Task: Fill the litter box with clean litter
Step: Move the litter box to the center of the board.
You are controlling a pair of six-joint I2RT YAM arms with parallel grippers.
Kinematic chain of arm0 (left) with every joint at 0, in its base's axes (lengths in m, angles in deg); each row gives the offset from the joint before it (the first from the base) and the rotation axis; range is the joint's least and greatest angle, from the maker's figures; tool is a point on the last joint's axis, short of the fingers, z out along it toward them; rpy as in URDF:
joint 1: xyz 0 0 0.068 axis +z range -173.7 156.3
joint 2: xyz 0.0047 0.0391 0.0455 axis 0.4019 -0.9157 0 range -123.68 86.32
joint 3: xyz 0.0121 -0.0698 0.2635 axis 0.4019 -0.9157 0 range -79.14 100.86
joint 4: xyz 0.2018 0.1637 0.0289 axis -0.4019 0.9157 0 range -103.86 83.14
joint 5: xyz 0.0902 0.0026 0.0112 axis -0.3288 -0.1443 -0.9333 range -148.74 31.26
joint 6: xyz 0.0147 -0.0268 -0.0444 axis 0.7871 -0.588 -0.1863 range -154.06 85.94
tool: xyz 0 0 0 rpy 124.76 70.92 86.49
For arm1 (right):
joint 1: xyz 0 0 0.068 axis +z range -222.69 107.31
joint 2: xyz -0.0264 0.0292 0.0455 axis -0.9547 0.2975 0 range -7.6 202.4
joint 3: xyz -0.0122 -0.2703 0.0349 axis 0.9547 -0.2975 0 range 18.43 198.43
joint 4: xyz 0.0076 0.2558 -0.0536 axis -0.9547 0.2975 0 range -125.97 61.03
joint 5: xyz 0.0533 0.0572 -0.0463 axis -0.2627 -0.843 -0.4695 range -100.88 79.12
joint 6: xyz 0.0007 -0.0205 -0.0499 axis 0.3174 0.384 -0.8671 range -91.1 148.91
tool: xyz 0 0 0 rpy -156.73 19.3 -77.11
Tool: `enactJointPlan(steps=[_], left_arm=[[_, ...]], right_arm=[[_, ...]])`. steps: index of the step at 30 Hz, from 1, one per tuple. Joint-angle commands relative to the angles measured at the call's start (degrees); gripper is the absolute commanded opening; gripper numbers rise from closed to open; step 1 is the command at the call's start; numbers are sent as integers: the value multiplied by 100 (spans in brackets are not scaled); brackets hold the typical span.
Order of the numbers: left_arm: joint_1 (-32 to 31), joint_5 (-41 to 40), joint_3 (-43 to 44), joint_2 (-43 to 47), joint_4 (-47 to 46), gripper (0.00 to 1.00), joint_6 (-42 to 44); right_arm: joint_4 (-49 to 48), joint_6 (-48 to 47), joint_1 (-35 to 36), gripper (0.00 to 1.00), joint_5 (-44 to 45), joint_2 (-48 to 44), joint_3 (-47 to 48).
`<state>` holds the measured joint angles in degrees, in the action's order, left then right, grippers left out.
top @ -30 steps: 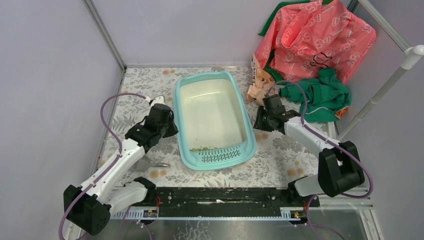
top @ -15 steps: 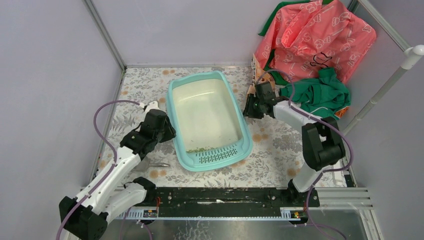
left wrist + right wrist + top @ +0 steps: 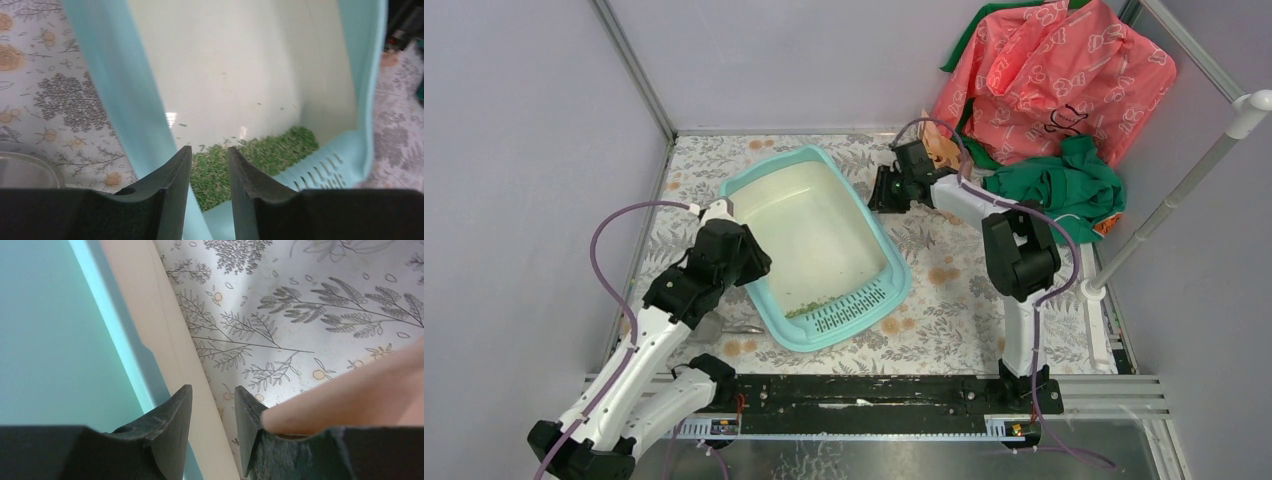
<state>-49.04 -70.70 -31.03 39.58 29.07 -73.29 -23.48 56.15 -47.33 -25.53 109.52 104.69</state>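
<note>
The light-teal litter box [image 3: 900, 268] lies slanted on the floral table, its grille ledge [image 3: 849, 305] toward the near right. A thin strip of green clean litter [image 3: 809, 301] lies against the grille; it also shows in the left wrist view [image 3: 260, 155]. My left gripper [image 3: 746, 262] is part open and empty, just above the box's left rim. My right gripper [image 3: 879, 195] is part open and empty, outside the box against its right side.
A peach-pink printed bag [image 3: 1054, 70] and a green cloth [image 3: 1064, 190] sit at the back right. A grey scoop [image 3: 724, 327] lies by my left arm. Walls close the left and back sides, and a white pole [image 3: 1184, 190] stands at the right.
The litter box has swung counter-clockwise and shifted left, its far end turning left. My right gripper moved farther and left with the rim. My left gripper drew slightly left and nearer.
</note>
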Motion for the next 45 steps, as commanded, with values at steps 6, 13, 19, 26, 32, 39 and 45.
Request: enactJointPlan(steps=[6, 13, 19, 26, 32, 39, 45], left_arm=[[11, 863, 733, -142, 156, 43, 402], [16, 535, 1190, -456, 290, 53, 719], [16, 377, 1624, -557, 344, 99, 939], [12, 338, 1712, -629, 329, 99, 928], [12, 347, 1587, -529, 329, 99, 874], [12, 327, 1440, -301, 399, 99, 856], [12, 273, 1390, -248, 430, 99, 859]], right_arm=[[515, -408, -226, 56, 1017, -1130, -252], [869, -606, -291, 41, 1331, -3277, -2049], [1143, -269, 139, 38, 702, -4801, -3882], [1574, 232, 1045, 39, 793, -5707, -4391], [1120, 607, 1850, 37, 944, -5332, -4433], [922, 810, 2716, 37, 1625, -4603, -4106], [561, 751, 2781, 35, 2252, -4053, -3657]])
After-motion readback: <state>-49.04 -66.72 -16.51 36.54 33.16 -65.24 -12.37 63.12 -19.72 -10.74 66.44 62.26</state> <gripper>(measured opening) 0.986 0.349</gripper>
